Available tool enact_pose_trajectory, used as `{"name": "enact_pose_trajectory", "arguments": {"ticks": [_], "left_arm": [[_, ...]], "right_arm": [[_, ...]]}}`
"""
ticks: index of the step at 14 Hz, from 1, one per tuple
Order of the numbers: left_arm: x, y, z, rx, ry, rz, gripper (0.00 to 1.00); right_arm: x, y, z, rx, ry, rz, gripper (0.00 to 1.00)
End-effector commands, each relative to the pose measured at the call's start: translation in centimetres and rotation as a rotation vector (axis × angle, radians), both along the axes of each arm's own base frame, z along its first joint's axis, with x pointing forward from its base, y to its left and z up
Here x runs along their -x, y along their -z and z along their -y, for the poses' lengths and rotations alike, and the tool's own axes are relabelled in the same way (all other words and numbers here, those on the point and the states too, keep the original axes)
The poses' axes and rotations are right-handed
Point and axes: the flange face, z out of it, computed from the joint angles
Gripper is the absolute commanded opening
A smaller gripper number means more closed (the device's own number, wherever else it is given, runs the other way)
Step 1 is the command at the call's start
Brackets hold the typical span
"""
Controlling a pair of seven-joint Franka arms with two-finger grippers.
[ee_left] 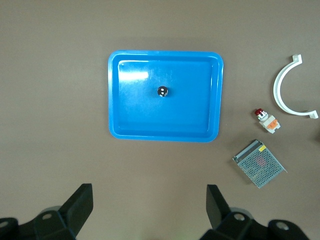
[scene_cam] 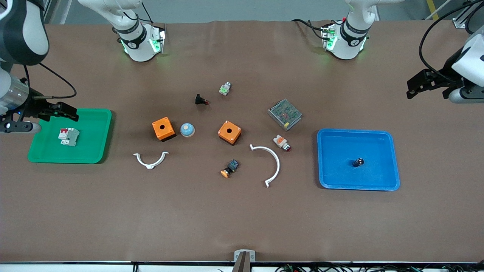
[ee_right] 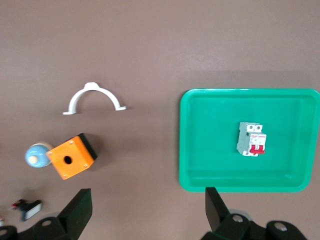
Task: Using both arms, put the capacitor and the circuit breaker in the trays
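The capacitor, a tiny black cylinder with a pale top, stands in the blue tray; it also shows in the left wrist view. The circuit breaker, white-grey with a red switch, lies in the green tray; it also shows in the right wrist view. My left gripper is open and empty, raised over bare table at the left arm's end. My right gripper is open and empty, raised over the green tray's edge.
Between the trays lie two orange boxes, a blue-domed button, a black push-button, a metal mesh unit, a white-orange button, an orange-capped button and two white curved clamps.
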Motion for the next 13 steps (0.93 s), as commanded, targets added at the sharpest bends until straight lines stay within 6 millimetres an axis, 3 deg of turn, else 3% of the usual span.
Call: {"name": "enact_pose_trajectory", "arguments": {"ticks": [1, 6, 10, 13], "left_arm": [[1.1, -0.2, 0.0, 0.012, 0.008, 0.008, 1.00], [0.8, -0.6, 0.1, 0.000, -0.004, 0.022, 1.00], [0.6, -0.5, 0.3, -0.001, -0.001, 0.025, 1.00], [0.6, -0.3, 0.4, 0.000, -0.001, 0.019, 1.00]], "right_arm": [[-0.1, -3.8, -1.8, -0.016, 0.052, 0.008, 1.00], [-0.7, -10.6, -0.9, -0.002, 0.053, 0.105, 1.00], [-0.6, -12.7, -0.6, 0.000, 0.058, 0.135, 1.00], [-0.6, -12.8, -0.2, 0.000, 0.064, 0.137, 1.00]]}}
